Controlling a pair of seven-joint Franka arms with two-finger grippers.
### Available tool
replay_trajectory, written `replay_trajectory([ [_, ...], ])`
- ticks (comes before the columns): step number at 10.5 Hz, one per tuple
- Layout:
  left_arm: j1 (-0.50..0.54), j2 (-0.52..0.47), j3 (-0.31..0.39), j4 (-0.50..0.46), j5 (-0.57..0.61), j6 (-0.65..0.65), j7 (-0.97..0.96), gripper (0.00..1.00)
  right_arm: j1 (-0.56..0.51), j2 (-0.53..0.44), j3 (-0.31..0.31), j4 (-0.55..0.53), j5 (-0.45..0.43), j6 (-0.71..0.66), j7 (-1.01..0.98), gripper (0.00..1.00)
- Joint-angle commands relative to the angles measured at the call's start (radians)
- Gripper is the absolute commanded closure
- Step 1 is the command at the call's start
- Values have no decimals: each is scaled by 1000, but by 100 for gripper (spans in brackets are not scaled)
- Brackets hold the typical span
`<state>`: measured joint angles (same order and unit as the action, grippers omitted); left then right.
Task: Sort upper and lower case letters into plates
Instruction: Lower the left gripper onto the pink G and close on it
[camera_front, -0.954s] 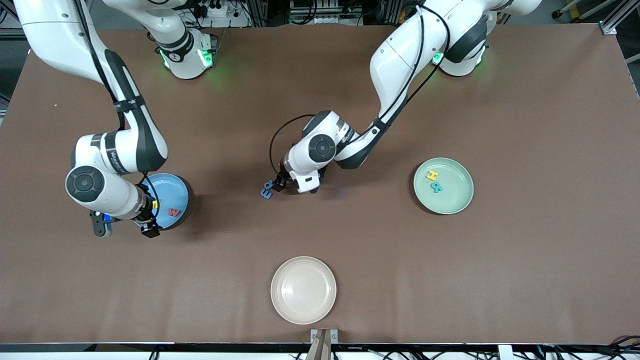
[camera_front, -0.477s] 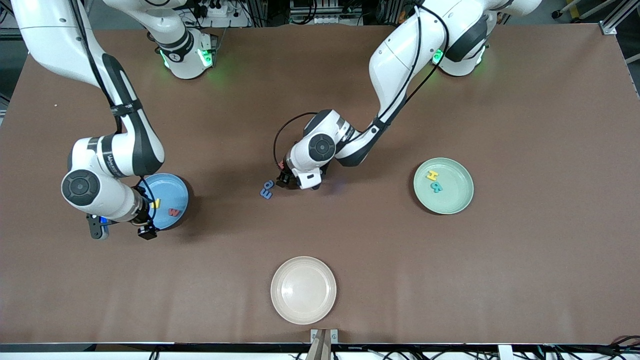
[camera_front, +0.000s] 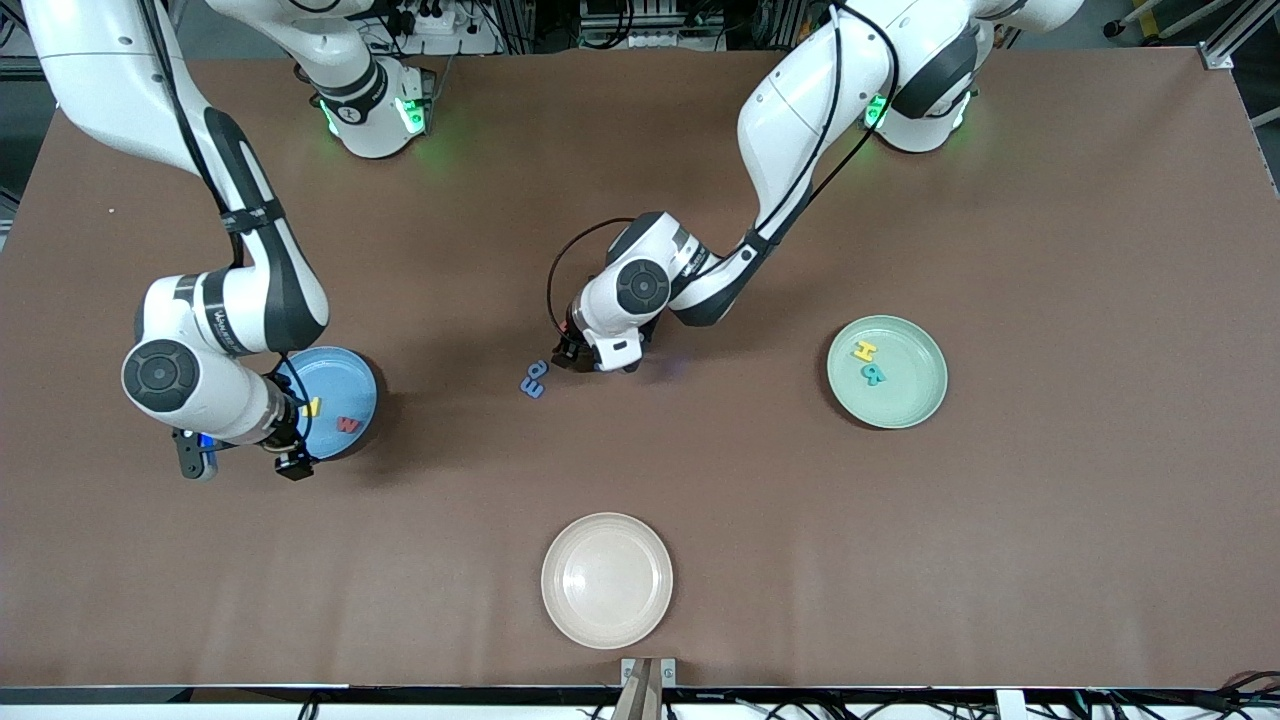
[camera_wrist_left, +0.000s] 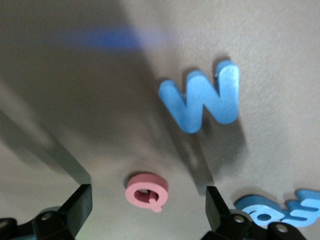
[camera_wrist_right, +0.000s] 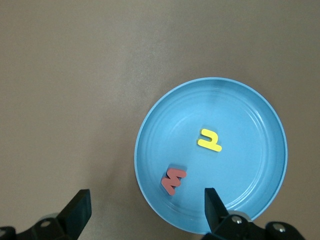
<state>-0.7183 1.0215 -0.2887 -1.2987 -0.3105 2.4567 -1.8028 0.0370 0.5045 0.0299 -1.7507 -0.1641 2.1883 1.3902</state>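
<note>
My left gripper (camera_front: 572, 356) is low over the middle of the table, open. In the left wrist view a small pink letter Q (camera_wrist_left: 146, 191) lies flat between its fingertips (camera_wrist_left: 80, 204), untouched. A blue W (camera_wrist_left: 202, 102) and a pair of blue letters (camera_wrist_left: 280, 212) lie close by; that pair (camera_front: 534, 380) also shows in the front view. My right gripper (camera_front: 290, 455) hangs open and empty over the rim of the blue plate (camera_front: 345, 372), which holds a yellow letter (camera_wrist_right: 210, 140) and a red letter (camera_wrist_right: 173, 181). The mint green plate (camera_front: 915, 395) holds a yellow H (camera_front: 864, 351) and a teal R (camera_front: 873, 375).
A cream-beige plate (camera_front: 607, 580) sits empty near the table's front edge, nearest the front camera. The brown tabletop (camera_front: 1050, 520) stretches bare toward the left arm's end past the green plate.
The left gripper has drawn a little away from the blue letter pair, toward its own base. The right gripper shifted slightly off the blue plate, uncovering the yellow letter, then held still.
</note>
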Motion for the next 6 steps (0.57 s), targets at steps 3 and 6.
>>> replay_trajectory([
  [3,-12,-38,2,-80,-27,64,2,32,-8,12,8,25,11,-16,-17,0],
  [6,-10,-40,2,-80,-19,64,2,31,-5,12,8,25,11,-16,-16,0],
])
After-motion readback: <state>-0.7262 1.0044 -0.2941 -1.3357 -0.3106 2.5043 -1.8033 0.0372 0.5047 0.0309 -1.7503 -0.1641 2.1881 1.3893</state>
